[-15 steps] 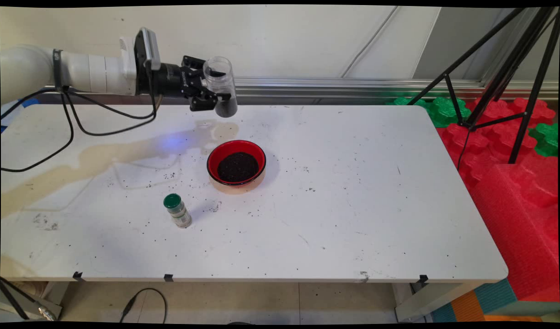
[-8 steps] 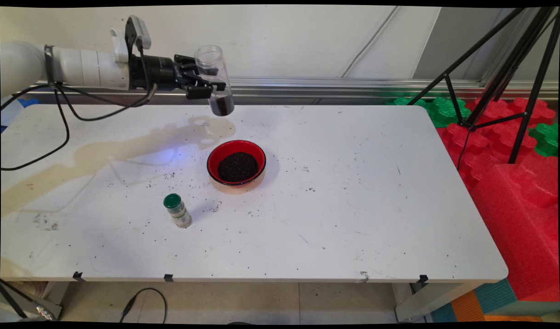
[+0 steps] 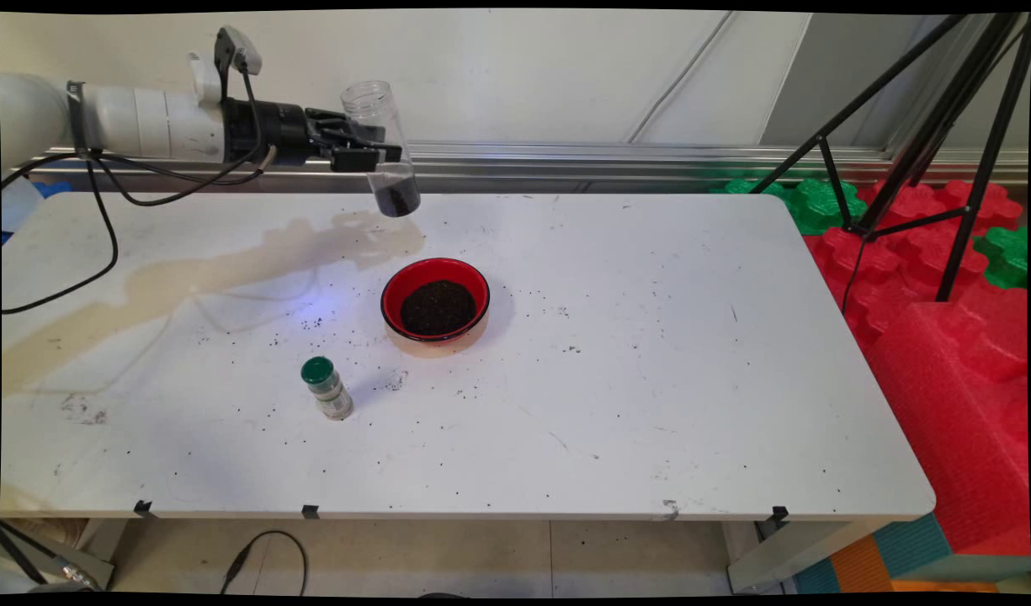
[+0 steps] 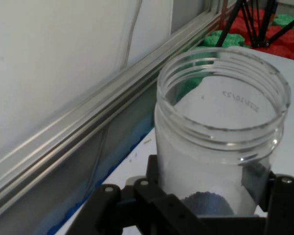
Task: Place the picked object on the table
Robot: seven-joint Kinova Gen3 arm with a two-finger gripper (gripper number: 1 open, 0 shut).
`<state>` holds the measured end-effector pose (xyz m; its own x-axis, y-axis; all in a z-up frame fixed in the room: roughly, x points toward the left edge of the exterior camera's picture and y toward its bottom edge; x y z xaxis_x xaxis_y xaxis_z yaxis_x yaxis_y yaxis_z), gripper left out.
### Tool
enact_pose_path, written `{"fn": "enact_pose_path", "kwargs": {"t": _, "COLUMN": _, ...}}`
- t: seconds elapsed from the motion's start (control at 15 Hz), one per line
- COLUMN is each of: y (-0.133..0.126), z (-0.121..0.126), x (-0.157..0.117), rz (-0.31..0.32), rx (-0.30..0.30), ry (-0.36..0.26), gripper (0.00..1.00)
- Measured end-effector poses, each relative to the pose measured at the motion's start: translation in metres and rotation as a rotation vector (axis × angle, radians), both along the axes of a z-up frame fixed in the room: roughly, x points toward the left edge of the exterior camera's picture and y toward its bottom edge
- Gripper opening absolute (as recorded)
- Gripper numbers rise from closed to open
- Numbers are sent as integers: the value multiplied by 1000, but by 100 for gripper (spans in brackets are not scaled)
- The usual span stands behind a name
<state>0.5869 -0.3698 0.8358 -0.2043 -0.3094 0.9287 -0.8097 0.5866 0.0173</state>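
My gripper [image 3: 372, 151] is shut on a clear plastic jar [image 3: 380, 143], held nearly upright high over the table's far left part. The jar's mouth is open and a little dark granular stuff sits in its bottom. In the hand view the jar [image 4: 220, 132] stands right of centre between the black fingers [image 4: 137, 205]. Below and to the right of the jar stands a red bowl [image 3: 435, 300] holding a heap of the same dark grains. A small bottle with a green cap [image 3: 326, 388] stands to the bowl's front left.
The arm's shadow runs across the table's left part, and dark grains are scattered about the bowl. Black cables hang from the arm at the left. A black tripod [image 3: 927, 126] and red and green foam blocks [image 3: 944, 337] stand past the table's right edge.
The arm has drawn back to the left and a little upward with the jar. The jar has turned more upright, its mouth up.
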Motion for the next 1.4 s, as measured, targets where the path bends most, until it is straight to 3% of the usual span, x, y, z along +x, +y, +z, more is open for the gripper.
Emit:
{"fn": "enact_pose_path", "kwargs": {"t": 0.33, "y": 6, "z": -4, "x": 10, "rz": 10, "rx": 38, "ry": 11, "gripper": 0}}
{"fn": "enact_pose_path", "kwargs": {"t": 1.4, "y": 38, "z": -42, "x": 49, "rz": 1, "rx": 131, "ry": -63, "gripper": 0}}
